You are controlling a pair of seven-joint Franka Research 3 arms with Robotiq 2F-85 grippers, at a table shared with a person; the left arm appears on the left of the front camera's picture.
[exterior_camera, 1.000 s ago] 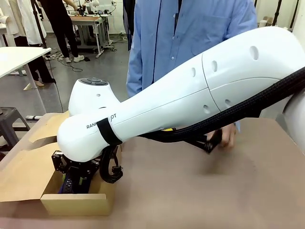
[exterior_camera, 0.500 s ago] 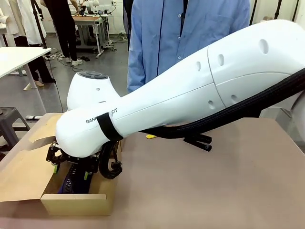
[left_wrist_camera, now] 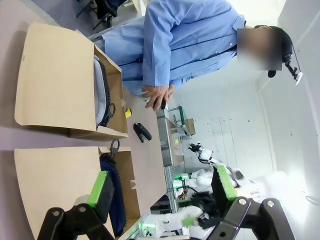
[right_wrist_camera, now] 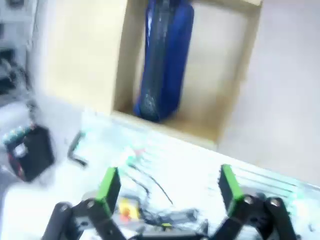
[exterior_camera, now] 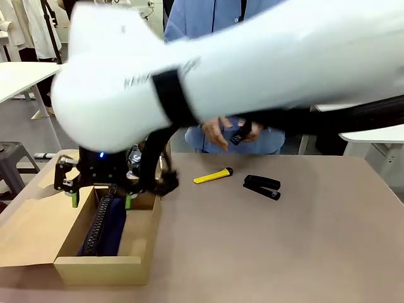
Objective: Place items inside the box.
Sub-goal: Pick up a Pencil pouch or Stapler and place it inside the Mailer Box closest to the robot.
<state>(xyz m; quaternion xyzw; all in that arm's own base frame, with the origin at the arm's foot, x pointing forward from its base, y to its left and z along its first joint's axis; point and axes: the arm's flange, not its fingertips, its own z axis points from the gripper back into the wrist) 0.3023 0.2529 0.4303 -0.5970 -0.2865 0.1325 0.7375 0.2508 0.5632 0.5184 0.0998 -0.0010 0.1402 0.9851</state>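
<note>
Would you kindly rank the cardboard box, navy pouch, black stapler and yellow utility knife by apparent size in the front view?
1. cardboard box
2. navy pouch
3. black stapler and yellow utility knife: similar length, too close to rank.

Cardboard boxes: 2. First box point(left_wrist_camera: 55, 75), second box point(left_wrist_camera: 50, 190).
Zip pouches: 2. Grey pouch point(left_wrist_camera: 98, 82) ×1 in the first, navy pouch point(exterior_camera: 115, 228) ×1 in the second.
Yellow knife point(exterior_camera: 213, 176): 1.
Black stapler point(exterior_camera: 262, 187) on tabletop point(exterior_camera: 284, 252): 1.
Small black item point(exterior_camera: 238, 135) in person's hands point(exterior_camera: 218, 132): 1, kind unclear.
Robot hands: 2. Left hand point(left_wrist_camera: 160, 181), right hand point(exterior_camera: 101, 201).
</note>
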